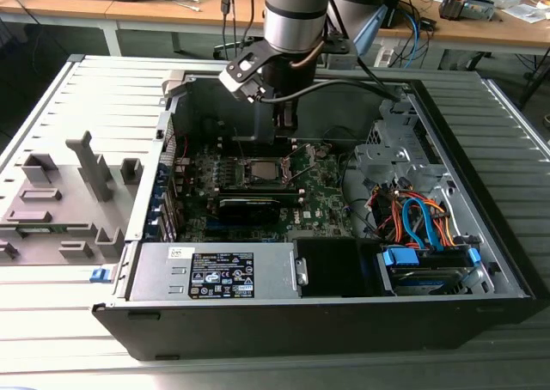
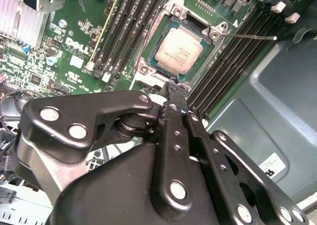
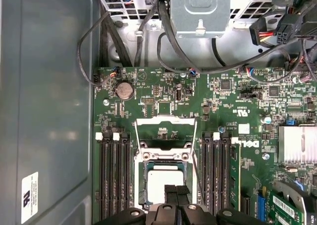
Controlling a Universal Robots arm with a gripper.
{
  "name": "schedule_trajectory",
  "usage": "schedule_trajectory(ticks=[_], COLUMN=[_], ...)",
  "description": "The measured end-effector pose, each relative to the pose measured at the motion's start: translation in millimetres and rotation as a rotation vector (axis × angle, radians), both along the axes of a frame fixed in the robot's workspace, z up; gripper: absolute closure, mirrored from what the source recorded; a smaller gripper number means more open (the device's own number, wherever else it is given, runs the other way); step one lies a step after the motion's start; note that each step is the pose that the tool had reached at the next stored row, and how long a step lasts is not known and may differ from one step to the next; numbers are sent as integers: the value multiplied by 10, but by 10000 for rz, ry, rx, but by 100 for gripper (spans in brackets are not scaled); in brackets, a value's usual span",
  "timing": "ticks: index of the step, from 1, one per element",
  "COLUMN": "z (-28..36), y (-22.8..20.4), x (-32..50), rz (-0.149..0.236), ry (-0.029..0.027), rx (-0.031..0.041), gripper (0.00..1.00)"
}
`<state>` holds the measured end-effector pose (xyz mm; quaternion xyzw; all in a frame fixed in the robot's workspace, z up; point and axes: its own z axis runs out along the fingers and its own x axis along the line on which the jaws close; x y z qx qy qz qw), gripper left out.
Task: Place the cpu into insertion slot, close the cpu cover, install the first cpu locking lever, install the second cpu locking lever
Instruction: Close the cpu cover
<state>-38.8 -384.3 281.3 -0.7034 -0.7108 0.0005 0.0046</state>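
The cpu (image 2: pixel 181 49) lies flat in the insertion slot (image 2: pixel 144 69) on the green motherboard (image 3: pixel 233 111). The cpu cover (image 3: pixel 164 121) stands swung open, clear of the chip. The gripper (image 2: pixel 174 87) hangs just over the slot's edge, close to the cpu, with its fingers drawn together.

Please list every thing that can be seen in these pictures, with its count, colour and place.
computer case: one, dark, open, on the slatted table.
motherboard: one, green, inside the case.
cpu: one, silver-grey, seated in the insertion slot.
cpu cover: one, silvery, swung open.
memory slots: two banks, black, flanking the slot.
power supply: one, grey, at the case's edge.
cables: several, blue and orange, inside the case.
gripper: one, black, at the slot's edge.
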Motion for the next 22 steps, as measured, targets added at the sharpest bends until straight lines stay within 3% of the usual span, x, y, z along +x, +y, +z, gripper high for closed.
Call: schedule_trajectory(ticks=[17,22], z=[0,-1], y=[0,0], x=[163,256], rz=[0,0], ry=[0,3], rx=[0,1], gripper=[89,89])
